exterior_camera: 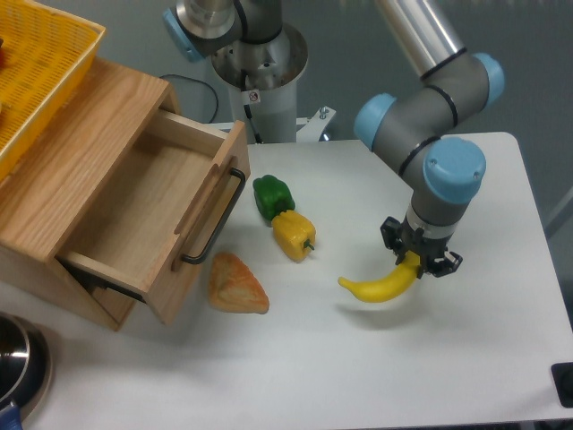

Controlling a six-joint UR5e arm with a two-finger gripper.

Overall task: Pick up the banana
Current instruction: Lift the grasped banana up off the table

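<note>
Yellow banana (380, 287) in downturned hand (416, 261)

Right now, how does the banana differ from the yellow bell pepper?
The banana is long, curved and tapered; the yellow bell pepper is short and blocky. The banana is gripped at one end by the gripper and seems lifted, its shadow offset on the table; the yellow bell pepper lies free on the table, against the green bell pepper. Both are yellow.
</note>
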